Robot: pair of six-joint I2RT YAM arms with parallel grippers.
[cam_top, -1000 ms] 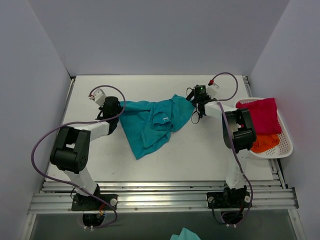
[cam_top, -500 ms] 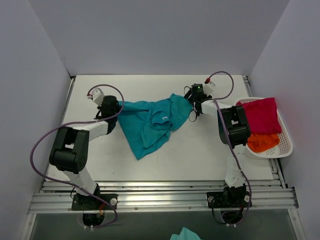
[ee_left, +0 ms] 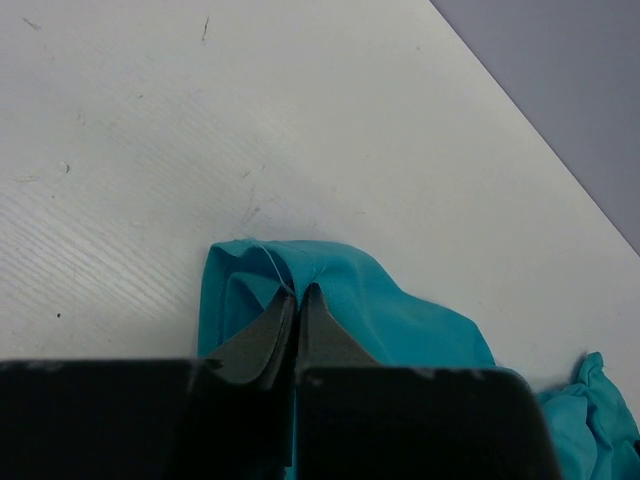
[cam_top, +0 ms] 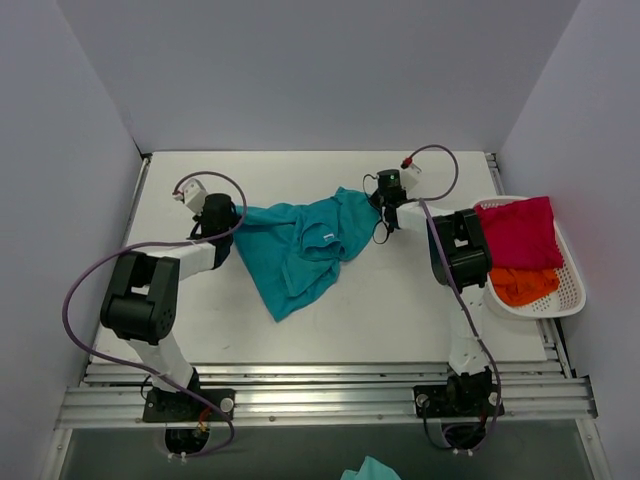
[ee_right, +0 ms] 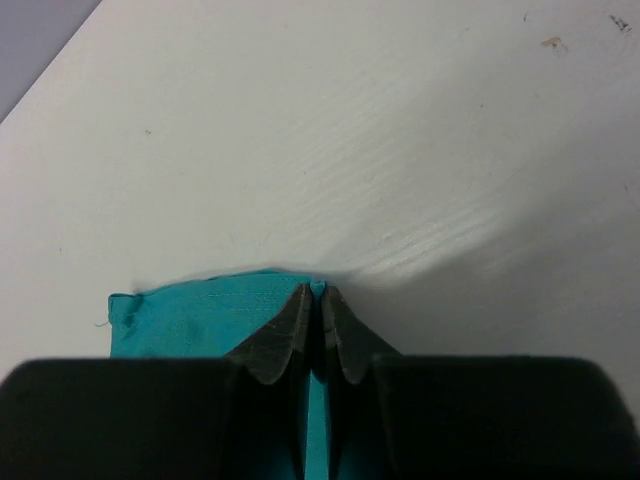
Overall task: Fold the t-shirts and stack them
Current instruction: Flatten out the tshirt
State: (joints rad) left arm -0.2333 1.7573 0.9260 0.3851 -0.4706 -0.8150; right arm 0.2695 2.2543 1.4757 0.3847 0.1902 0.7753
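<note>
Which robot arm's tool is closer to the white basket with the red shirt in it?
Right. The right tool, pinching an edge of the teal t-shirt, is a short way from the basket; the left tool holds the opposite edge, much farther away.

1. We see a white table [cam_top: 400,300], faintly scuffed and scratched in the wrist views.
2. Plain grey-lavender walls [cam_top: 320,70] enclose it on three sides.
3. Aluminium rails [cam_top: 320,395] run along its near edge.
4. We find the light even and the shadows soft.

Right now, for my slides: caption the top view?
Left gripper and right gripper pinch opposite ends of the teal t-shirt.
</note>
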